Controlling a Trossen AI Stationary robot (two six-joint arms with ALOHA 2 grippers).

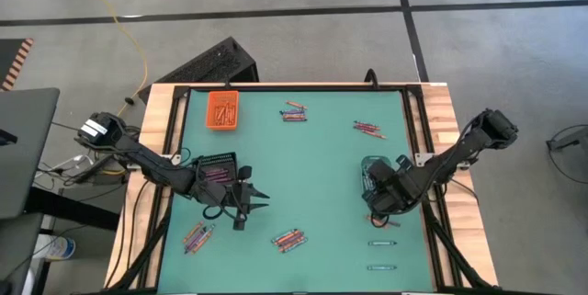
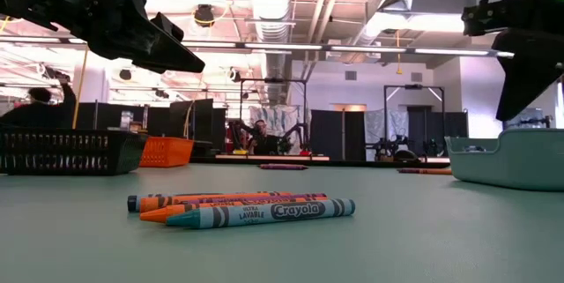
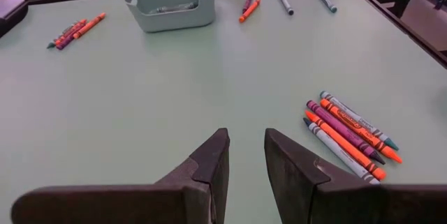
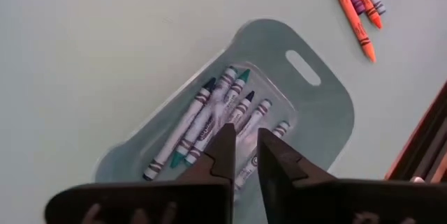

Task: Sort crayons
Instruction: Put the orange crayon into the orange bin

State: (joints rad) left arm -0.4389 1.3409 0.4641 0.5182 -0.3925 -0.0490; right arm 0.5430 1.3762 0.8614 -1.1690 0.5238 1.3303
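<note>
Checking the sorting mid-run: found the right gripper [image 4: 241, 137] hanging at a tilt over the clear tray [image 4: 318, 123], fingers parted just a crack with nothing between them, presumably placed there for dropping blues in with the rest. Saw the blue and teal crayons [image 4: 202, 116] lying side by side in that tray, paper wraps on, mostly lined up the same way. Spotted the left gripper [image 3: 244, 140] well above bare table just beside the black tray [image 1: 218, 168], open a bit and empty too, aimed across the table, past a mixed bunch [image 3: 349, 130] of purple, orange and teal sticks nearby, not lined up for a pick. Noticed purples [image 1: 217, 174] in the black tray, so one colour per tray, apparently. Couldn't really make out the contents of the orange tray [image 1: 222, 109]. Also counted more loose bunches scattered about, plus two teal singles [image 1: 381, 243] near the right arm. Plenty left to sort, by the look of it.
</note>
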